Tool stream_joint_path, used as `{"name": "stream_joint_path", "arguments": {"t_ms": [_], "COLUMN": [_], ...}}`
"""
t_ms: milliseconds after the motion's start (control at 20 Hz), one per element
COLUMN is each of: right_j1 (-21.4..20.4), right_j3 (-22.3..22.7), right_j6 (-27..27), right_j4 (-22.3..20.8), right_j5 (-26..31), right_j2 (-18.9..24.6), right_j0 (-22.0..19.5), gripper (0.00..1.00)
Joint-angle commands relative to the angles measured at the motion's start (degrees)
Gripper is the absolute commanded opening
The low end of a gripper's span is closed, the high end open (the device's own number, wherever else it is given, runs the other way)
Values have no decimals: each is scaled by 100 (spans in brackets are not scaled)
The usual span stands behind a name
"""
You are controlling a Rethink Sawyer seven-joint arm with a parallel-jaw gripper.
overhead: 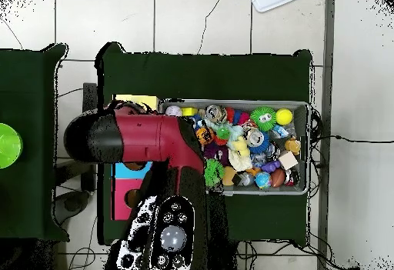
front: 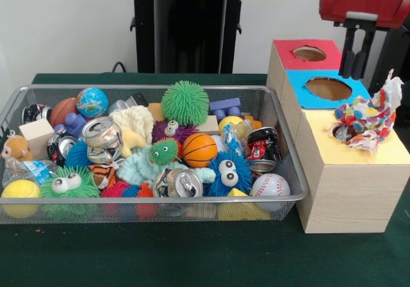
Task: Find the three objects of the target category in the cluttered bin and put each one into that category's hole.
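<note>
1. A silver wire-mesh basket (front: 13, 104) sits on the green bench (front: 192, 255), packed with spiky balls, crushed cans and plush
2. Right of it, just beside, stands the pale wooden box (front: 349, 191)
3. A polka-dot cloth (front: 366, 120) is bunched over the yellow-surround hole (front: 339, 132), part in, part sticking up
4. Above, behind the box, the gripper (front: 360, 59) hangs with jaws close together and nothing between them
</note>
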Motion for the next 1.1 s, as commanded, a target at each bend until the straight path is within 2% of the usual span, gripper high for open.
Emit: {"name": "stream_joint_path", "arguments": {"t_ms": [50,850,1100], "right_j1": [109,364,409], "right_j3": [653,901,971], "right_j6": [780,962,1050], "right_j4": [133,325,510], "right_j5": [581,-116,-220], "right_j2": [313,441,568], "right_j0": [16,-9,-24], "gripper": [0,0,0]}}
